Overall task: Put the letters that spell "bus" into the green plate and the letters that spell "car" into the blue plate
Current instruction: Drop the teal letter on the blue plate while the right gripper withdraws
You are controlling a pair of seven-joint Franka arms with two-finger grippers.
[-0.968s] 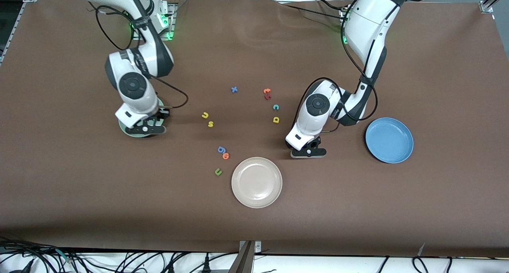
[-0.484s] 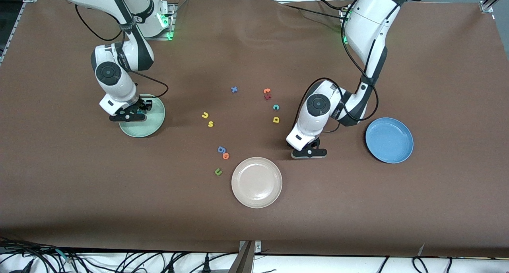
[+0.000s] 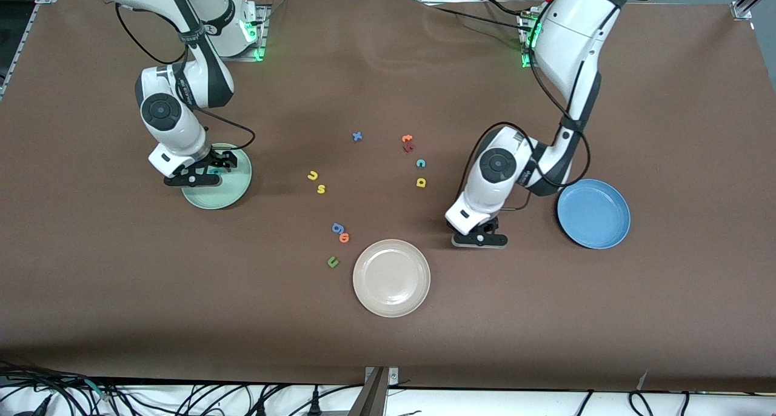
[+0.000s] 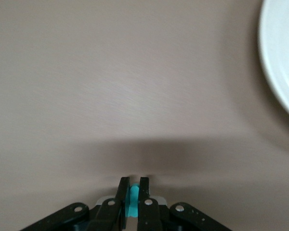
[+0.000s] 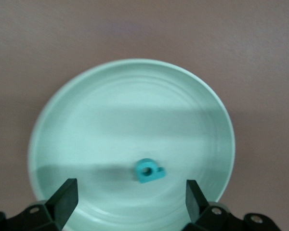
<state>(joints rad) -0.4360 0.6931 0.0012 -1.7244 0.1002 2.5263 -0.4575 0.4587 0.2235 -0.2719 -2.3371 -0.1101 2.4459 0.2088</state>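
Landmark: green plate [image 3: 225, 185]. Right end effector [image 3: 193, 178] over it, fingers wide apart, empty; teal b [image 5: 149, 171] lies inside. Left end effector [image 3: 479, 239] low over the tabletop [image 3: 667, 313] toward the blue plate [image 3: 594, 213], pinched tight on a teal letter [image 4: 133, 202]. Yellow u [image 3: 312, 175], s [image 3: 321, 189] lie between the plates.

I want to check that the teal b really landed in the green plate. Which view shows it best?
The right wrist view: the teal b lies free in the green plate, between the open right hand fingers. In the front view that hand mostly hides it. The left wrist view doesn't show it.
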